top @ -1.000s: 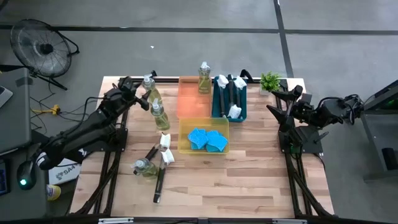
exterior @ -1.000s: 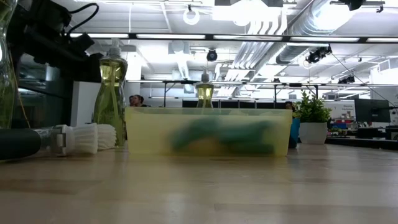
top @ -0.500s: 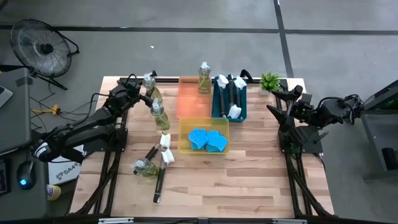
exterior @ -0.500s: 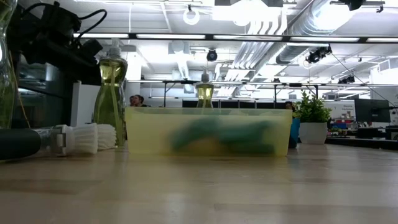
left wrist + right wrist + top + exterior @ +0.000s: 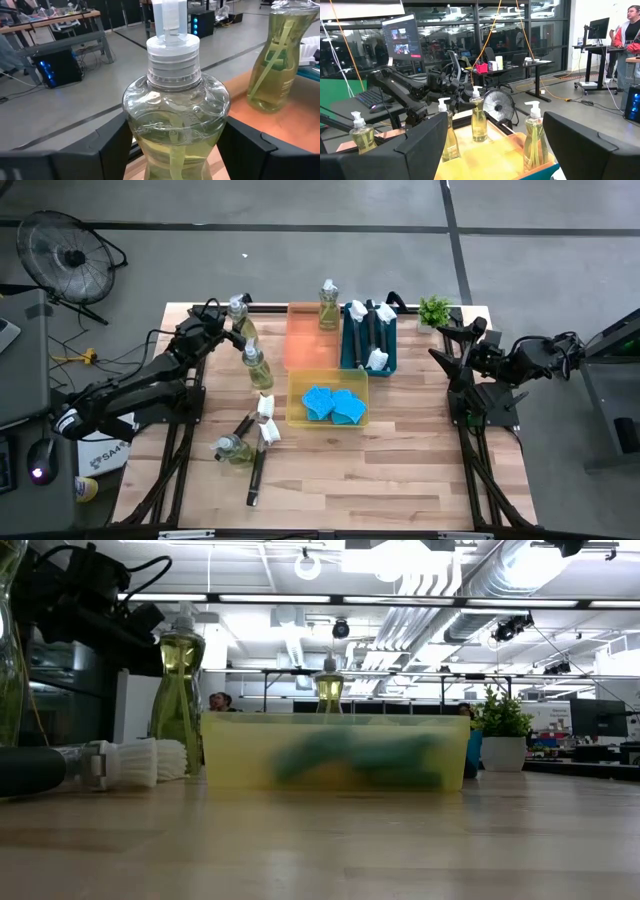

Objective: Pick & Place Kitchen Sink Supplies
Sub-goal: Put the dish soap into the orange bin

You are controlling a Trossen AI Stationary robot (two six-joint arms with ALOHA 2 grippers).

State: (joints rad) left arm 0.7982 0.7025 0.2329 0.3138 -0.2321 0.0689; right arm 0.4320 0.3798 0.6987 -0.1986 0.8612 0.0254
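Clear bottles of yellowish soap: one stands at the table's far left (image 5: 240,315), one nearer the middle (image 5: 256,366), one in the orange tray (image 5: 327,304), and one stands at the near left. My left gripper (image 5: 233,326) is at the far-left bottle. Its fingers stand on either side of the far-left bottle (image 5: 175,115), level, from the table's left. Two brushes (image 5: 262,420) lie on the table and others lie in the teal tray (image 5: 368,336). Blue sponges (image 5: 333,405) lie in the yellow tray. My right gripper (image 5: 455,345) waits open at the right edge. My left gripper has one finger (image 5: 112,145) on each side of the far-left bottle's upper body, near its bulge. Whether the fingers touch the bottle I cannot tell. The bottle stands upright on the table.
The orange tray (image 5: 300,345), teal tray and yellow tray (image 5: 296,412) sit together at the table's far middle. A small green plant (image 5: 434,310) stands at the far right. Bare wood lies along the near edge and on the right half.
My left arm has kept almost still with its fingers around the far-left bottle; whether its gripper has closed on it I cannot tell. The bottles, brushes and trays have stayed in place.
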